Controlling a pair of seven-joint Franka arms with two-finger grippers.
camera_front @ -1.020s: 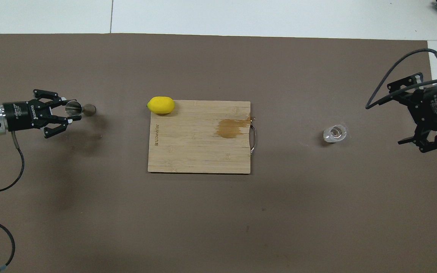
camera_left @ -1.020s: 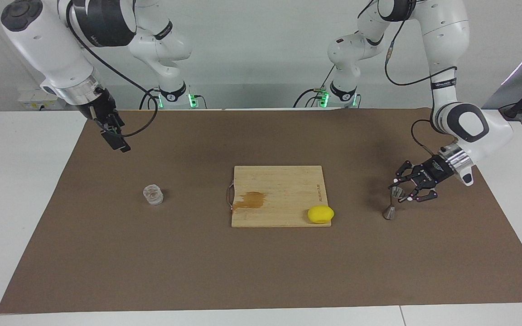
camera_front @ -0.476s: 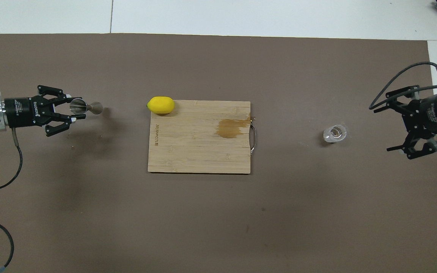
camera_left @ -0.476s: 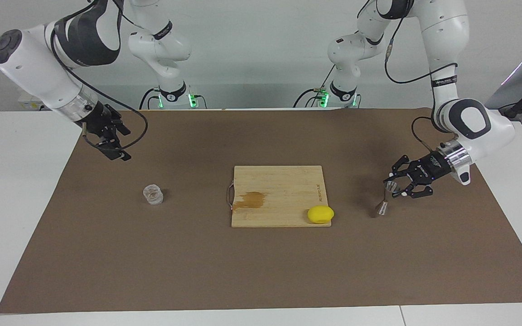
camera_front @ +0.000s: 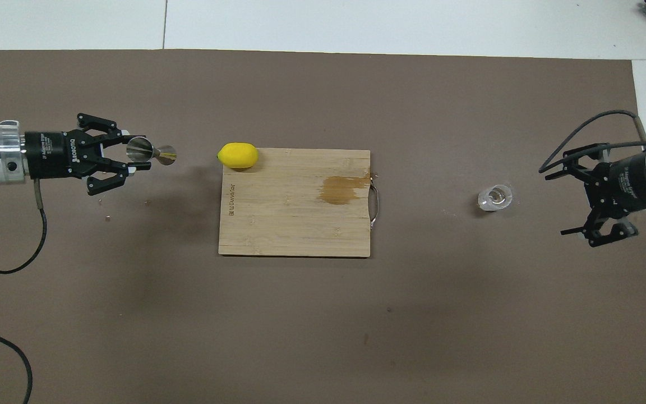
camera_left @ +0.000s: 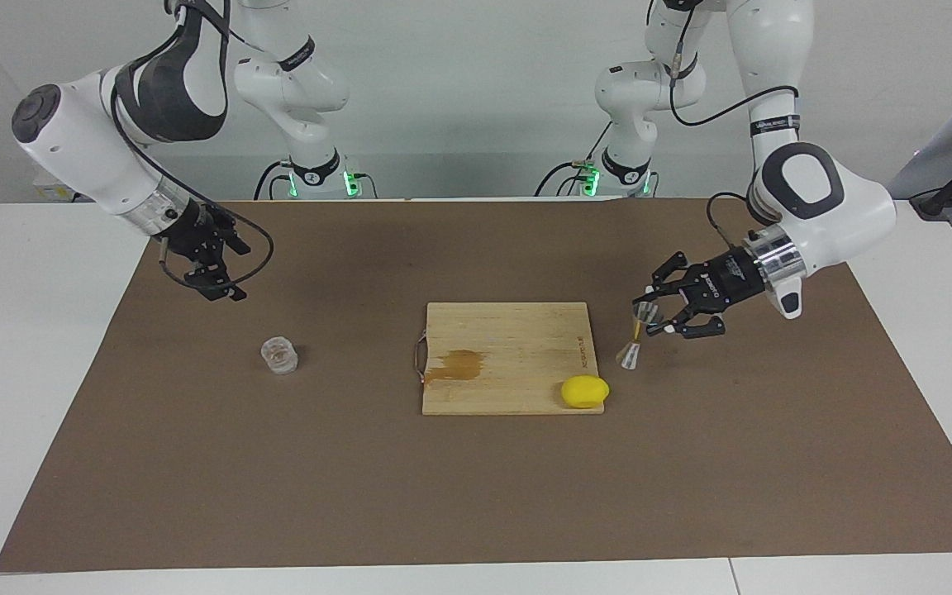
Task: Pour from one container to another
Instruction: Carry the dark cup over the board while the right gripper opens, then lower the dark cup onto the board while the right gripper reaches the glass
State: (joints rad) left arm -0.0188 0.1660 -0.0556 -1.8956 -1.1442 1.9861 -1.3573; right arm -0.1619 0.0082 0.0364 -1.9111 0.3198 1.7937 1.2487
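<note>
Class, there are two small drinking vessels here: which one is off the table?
The silver metal hourglass-shaped jigger, gripped at its upper cone by the left hand and hanging in the air. The clear faceted glass tumbler stands on the brown mat.

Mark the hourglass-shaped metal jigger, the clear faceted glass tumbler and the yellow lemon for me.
hourglass-shaped metal jigger (camera_left: 635,340), facing view, its narrow waist.
clear faceted glass tumbler (camera_left: 279,356), facing view, its side wall.
yellow lemon (camera_front: 238,155), overhead view, middle of its top.
</note>
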